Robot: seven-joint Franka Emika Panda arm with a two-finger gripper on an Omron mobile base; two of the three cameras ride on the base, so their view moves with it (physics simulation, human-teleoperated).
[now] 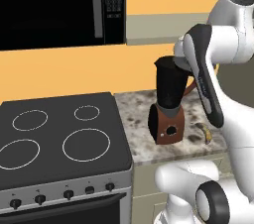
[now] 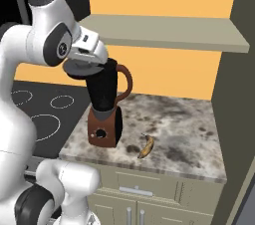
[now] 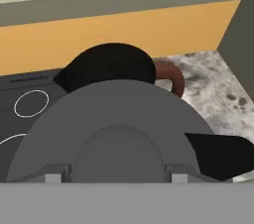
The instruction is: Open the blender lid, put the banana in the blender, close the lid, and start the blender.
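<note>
Blender lid (image 2: 82,68) is sitting gripped in the hand (image 2: 85,62) above the blender (image 2: 105,107), speckled countertop (image 2: 184,134) lying below beside the stove (image 1: 59,134)

blender lid (image 3: 119,134): hides claw tips, most of blender (image 3: 111,67) | arm covers jar rim

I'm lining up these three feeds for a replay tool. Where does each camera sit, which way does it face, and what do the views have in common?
Left base view: behind the arm on its left, facing forward and down at the stove and the blender; the white arm rises at lower right.
Right base view: behind on the right, facing the counter with the banana; the arm rises at lower left.
Hand view: on the hand, looking along the gripper across the blender lid to the open jar.
Shared: both base views show blender, banana and stove.
</note>
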